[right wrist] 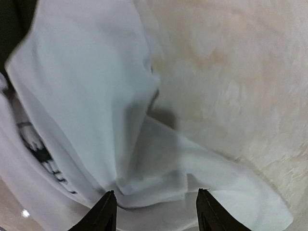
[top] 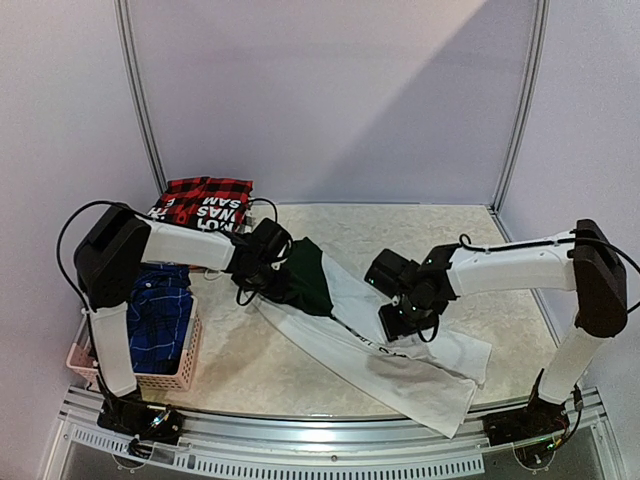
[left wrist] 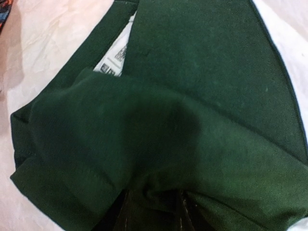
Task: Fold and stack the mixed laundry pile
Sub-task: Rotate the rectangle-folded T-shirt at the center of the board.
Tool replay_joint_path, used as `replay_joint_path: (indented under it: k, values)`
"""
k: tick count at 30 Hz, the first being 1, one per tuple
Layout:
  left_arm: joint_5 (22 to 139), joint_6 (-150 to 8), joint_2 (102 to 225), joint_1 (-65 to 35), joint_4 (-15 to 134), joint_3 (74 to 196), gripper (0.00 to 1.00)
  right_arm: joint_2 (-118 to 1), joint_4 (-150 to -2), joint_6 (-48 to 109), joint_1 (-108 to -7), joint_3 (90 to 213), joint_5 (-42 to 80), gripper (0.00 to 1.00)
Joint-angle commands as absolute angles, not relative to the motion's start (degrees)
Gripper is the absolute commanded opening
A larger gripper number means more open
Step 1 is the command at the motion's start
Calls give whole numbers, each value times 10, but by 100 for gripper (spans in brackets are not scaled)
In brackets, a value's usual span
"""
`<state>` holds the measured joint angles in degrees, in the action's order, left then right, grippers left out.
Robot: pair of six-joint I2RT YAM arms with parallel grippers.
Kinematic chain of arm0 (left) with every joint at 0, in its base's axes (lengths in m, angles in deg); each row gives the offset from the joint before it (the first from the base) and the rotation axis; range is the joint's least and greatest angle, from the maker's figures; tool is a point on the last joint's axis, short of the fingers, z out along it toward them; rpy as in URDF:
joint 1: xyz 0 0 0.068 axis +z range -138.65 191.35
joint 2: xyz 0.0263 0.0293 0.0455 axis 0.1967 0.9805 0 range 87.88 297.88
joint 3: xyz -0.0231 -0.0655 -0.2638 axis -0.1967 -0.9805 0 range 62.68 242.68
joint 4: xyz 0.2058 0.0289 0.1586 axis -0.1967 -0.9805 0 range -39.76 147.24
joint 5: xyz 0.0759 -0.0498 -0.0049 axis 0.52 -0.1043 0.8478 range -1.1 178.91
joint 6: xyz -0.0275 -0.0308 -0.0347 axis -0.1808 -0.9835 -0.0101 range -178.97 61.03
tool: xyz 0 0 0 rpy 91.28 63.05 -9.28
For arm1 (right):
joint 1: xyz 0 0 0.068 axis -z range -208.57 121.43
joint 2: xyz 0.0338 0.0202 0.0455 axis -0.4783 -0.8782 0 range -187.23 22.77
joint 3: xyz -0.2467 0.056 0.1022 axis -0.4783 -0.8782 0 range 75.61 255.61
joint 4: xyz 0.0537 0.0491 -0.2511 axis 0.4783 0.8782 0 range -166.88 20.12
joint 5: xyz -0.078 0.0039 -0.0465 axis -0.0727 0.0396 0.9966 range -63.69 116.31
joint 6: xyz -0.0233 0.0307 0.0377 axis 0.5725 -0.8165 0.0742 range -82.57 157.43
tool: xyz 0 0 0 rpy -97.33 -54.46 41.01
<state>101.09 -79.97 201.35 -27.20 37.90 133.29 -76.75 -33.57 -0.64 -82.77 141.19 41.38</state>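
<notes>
A white T-shirt (top: 405,372) with black print lies stretched diagonally across the table. Its dark green part (top: 310,280) is bunched at the upper left end. My left gripper (top: 270,265) is opening on that green cloth (left wrist: 192,96), which folds in between the fingers (left wrist: 154,197); a white label (left wrist: 115,60) shows inside. My right gripper (top: 395,325) hovers over the shirt's middle. In the right wrist view its fingers (right wrist: 156,199) stand apart above a wrinkled white fold (right wrist: 86,86), gripping nothing. A red-and-black plaid shirt (top: 207,188) and a folded printed piece (top: 195,213) lie at the back left.
A pink lattice basket (top: 150,380) stands at the front left beside the left arm, with blue plaid cloth (top: 160,315) in it. Bare marbled tabletop (top: 420,230) shows behind the shirt. Metal frame posts rise at the back corners.
</notes>
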Motion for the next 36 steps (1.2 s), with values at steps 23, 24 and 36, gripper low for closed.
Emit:
replay_joint_path:
  k: [23,24,36]
  values:
    - [1044,-842,1725,-344,407,1116,84,-1191,-297,307,-629,2046,43,73]
    - [1046,-845,1714,-350,411,1106,86,-1206,-293,311,-627,2062,32,73]
    - [1099,-884,1640,-419,408,1044,88,-1288,-316,312,-626,2108,2,65]
